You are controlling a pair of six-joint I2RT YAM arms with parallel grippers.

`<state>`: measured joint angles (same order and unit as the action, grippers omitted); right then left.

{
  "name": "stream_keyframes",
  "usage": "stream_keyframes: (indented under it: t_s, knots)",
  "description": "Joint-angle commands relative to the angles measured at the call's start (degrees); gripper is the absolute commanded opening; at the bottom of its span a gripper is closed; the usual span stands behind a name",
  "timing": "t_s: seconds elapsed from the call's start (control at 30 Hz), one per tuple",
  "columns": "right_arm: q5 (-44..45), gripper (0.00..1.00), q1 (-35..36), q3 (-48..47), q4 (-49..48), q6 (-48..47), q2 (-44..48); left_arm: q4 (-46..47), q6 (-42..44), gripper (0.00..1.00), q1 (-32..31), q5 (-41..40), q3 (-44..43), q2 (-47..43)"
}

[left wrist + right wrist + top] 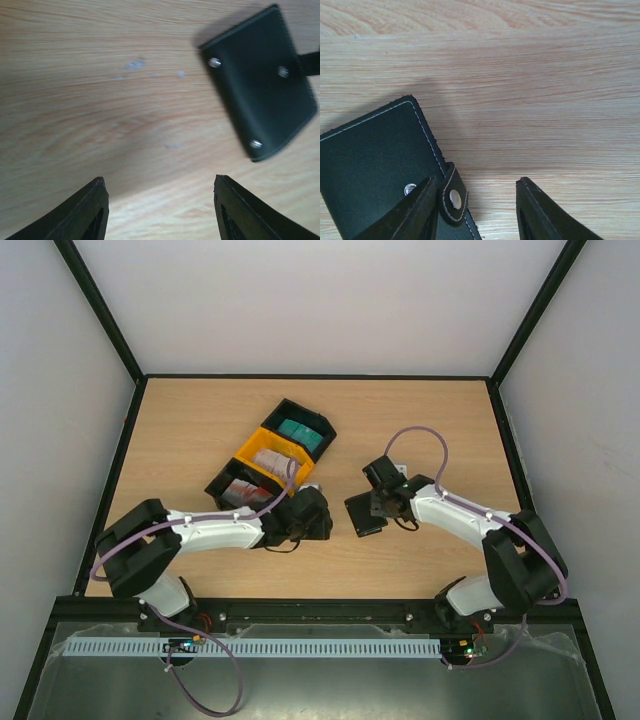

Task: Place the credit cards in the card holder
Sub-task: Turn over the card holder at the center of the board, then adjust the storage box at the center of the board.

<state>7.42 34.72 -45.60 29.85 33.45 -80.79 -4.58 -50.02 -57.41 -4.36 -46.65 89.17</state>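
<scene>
Right tool (476, 181), nearest its lens: my two fingers stand moderately wide with the card holder's snap strap and some tabletop (555, 90) between them, and nothing is held. One finger (417, 207) overlaps the edge of the card holder (375, 160), just beside its snap strap (453, 198). The card holder is black with pale stitching and lies flat on the tabletop, directly under this tool, in the gap between my two arms. Left tool (159, 179): it is wide and empty, hovering over bare wood, with the card holder off to one side and not between the fingers; three metal studs (214, 62) show on its face. The credit cards (300, 433) lie apart from the card holder in a slanted row of three bins (258, 448), teal in the far black one, pale in the yellow middle one, and red-and-white in the near black one, just behind my left tool.
</scene>
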Motion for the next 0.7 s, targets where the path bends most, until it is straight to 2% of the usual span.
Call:
stream_keyframes:
  t_s: [0.0, 0.33, 0.5, 0.67]
  knots:
    - [-2.1, 0.4, -0.8, 0.5, -2.3, -3.2, -1.5, -2.1, -0.7, 0.59, 1.0, -7.3, 0.2, 1.8]
    - [-1.5, 0.32, -0.8, -0.2, -2.1, -1.8, -2.8, -7.3, -4.5, 0.6, 7.7, -16.0, 4.5, -0.8]
    - [-0.5, 0.29, -0.8, -1.2, -0.4, -1.7, -2.5, -6.6, -3.3, 0.61, 9.1, -15.5, 5.2, -2.8]
    - [1.1, 0.24, -0.8, -2.0, 1.3, -1.5, -2.2, -2.0, -2.3, 0.62, 8.7, -9.2, 5.6, -4.6]
